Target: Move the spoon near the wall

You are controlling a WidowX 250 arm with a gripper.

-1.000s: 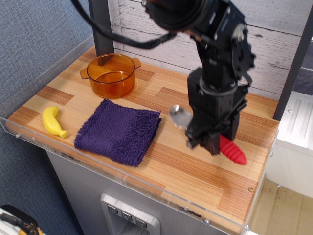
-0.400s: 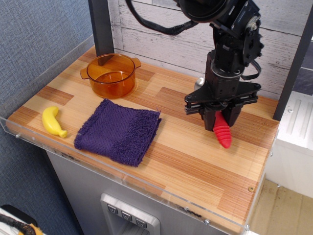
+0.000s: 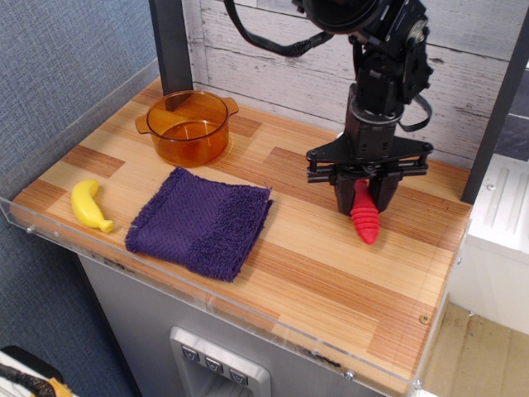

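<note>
The spoon's red ribbed handle sticks out below my gripper at the back right of the wooden table. Its tip points toward the front edge. The silver bowl is hidden behind the gripper. The black fingers stand on either side of the handle and are shut on it. I cannot tell if the handle tip touches the table. The wall of whitewashed planks runs along the back, a short way behind the gripper.
An orange transparent pot stands at the back left. A purple towel lies mid-table and a yellow toy banana at the front left. Black posts stand at the back corners. A clear rim edges the front.
The gripper has carried the spoon from the front right toward the wall and turned it, so the handle now points forward. The bowl has gone out of sight behind the gripper.
</note>
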